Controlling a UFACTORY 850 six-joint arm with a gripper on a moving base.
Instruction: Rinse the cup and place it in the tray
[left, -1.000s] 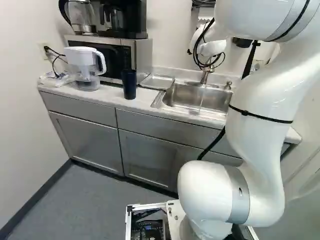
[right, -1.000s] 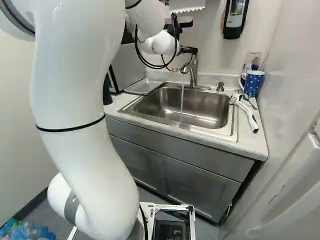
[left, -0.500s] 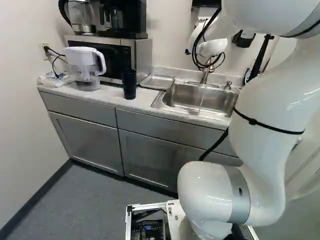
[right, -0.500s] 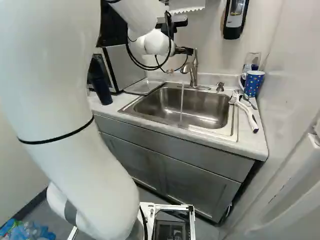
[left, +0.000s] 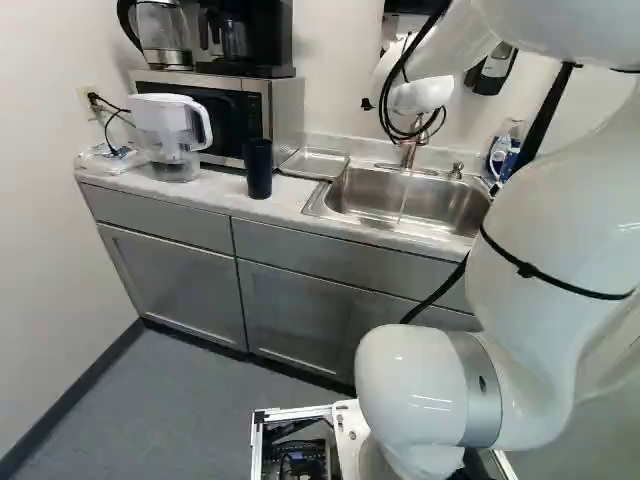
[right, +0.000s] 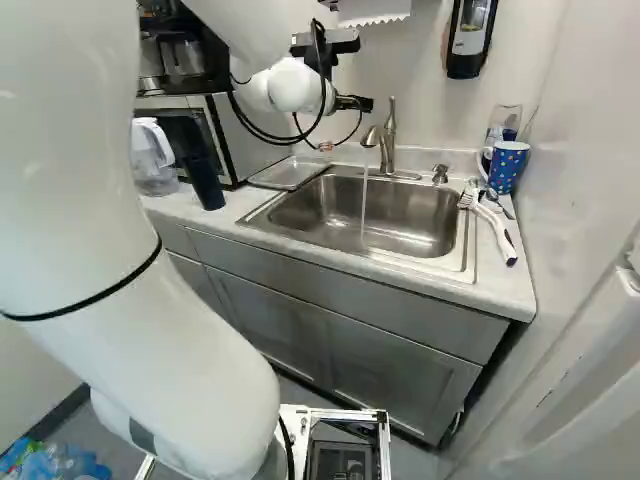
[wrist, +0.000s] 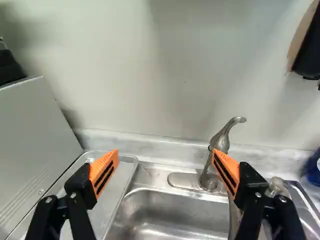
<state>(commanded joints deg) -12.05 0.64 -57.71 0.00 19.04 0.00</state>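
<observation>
My gripper (right: 346, 124) hangs above the back left of the sink, left of the faucet in the right base view. In the wrist view the gripper (wrist: 164, 164) is open, nothing between its orange pads. Beyond and below the fingers lie the metal tray (wrist: 100, 202) and the faucet (wrist: 220, 142). A tall dark blue cup (left: 258, 168) stands upright on the counter, before the microwave and left of the tray (left: 315, 163). Water (right: 364, 205) runs from the faucet into the sink (right: 350, 212). A blue spotted mug (right: 506, 165) stands right of the sink.
The microwave (left: 285, 110) borders the tray, with a coffee maker (left: 245, 35) on top. A white water pitcher (left: 172, 130) stands left of the dark cup. A brush (right: 493, 225) lies right of the sink; a soap dispenser (right: 470, 35) hangs on the wall.
My arm has swung, carrying the open gripper leftward from the faucet in the right base view. The dark cup and pitcher have come out from behind the arm there. The base has not moved.
</observation>
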